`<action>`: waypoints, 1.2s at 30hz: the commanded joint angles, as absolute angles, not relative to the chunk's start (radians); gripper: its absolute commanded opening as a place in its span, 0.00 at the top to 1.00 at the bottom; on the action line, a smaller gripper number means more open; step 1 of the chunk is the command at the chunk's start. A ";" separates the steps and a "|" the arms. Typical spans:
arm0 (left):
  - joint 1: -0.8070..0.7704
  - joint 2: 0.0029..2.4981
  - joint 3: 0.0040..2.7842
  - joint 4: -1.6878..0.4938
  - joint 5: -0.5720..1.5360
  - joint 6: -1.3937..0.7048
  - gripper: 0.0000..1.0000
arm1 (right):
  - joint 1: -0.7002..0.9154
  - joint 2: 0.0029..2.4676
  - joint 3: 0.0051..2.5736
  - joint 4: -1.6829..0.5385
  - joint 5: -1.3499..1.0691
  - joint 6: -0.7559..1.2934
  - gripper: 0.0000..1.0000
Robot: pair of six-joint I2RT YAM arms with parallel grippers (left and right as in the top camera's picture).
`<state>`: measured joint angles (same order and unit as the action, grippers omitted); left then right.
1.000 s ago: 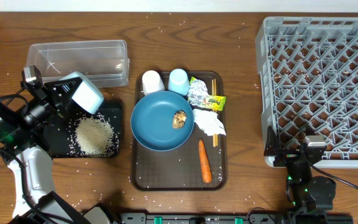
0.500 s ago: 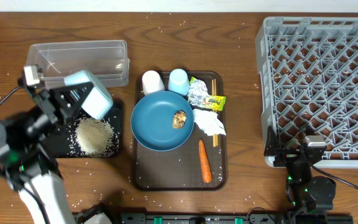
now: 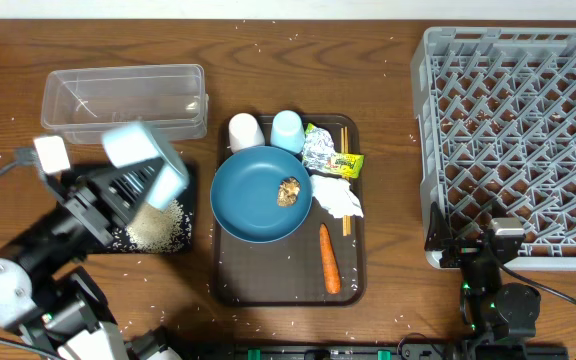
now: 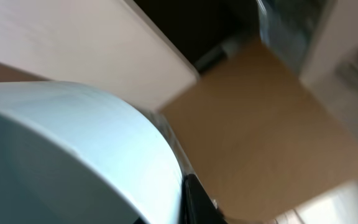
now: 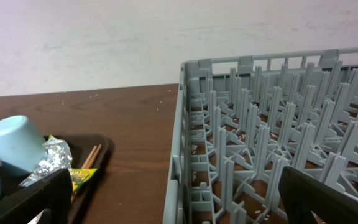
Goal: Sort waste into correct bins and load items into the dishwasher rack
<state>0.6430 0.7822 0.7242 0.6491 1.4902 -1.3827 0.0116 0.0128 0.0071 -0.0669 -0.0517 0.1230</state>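
One thing in hand: our left gripper (image 3: pixel 138 188) clamps a light blue cup (image 3: pixel 133 145) above the black tray (image 3: pixel 186 222) (rice (image 3: pixel 158 228) heaped there); the dishwasher rack (image 3: pixel 513 130) lies far right, nearer our wide-open right gripper (image 5: pixel 179 199)

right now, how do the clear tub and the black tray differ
The clear tub is see-through with tall walls; the black tray is opaque and shallow. The tub looks empty; the tray holds a heap of rice grains. The tub lies farther from the robot than the tray. Both are rectangular.
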 commanded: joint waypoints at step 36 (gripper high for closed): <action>0.509 0.950 0.740 -0.454 0.392 -0.348 0.94 | 0.018 0.012 0.006 -0.071 -0.052 0.118 0.01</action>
